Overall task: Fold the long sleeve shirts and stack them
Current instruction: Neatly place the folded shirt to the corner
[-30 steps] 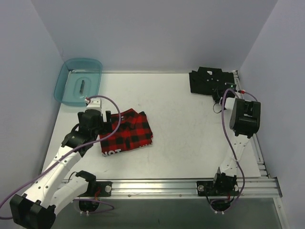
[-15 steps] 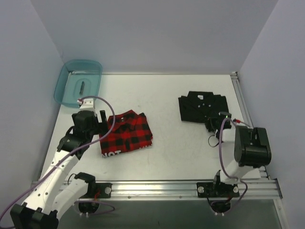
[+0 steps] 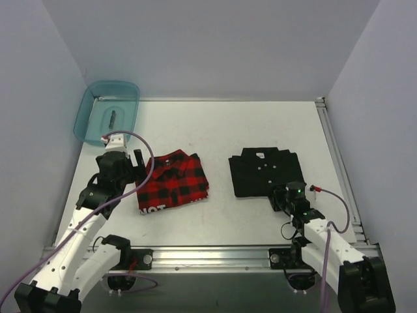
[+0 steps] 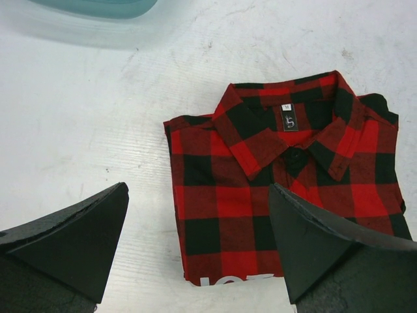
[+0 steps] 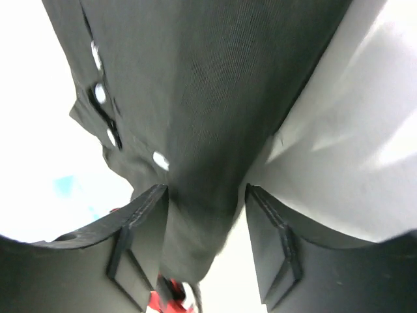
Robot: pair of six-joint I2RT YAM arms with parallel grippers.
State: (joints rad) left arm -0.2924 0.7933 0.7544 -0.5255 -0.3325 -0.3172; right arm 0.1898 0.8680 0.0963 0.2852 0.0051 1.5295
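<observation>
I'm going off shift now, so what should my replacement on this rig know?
Left gripper: open, holding nothing, over the left edge of the plaid shirt.
Right gripper: near edge of the black shirt between its jaws; grip unclear.
Shirts: both folded, lying side by side but apart, plaid left, black right.
Done: folding.
Left: stack one on the other.

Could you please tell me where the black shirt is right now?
In the top view, the black shirt lies folded on the table's right half, right of the plaid shirt, its near right corner at the right gripper.
</observation>
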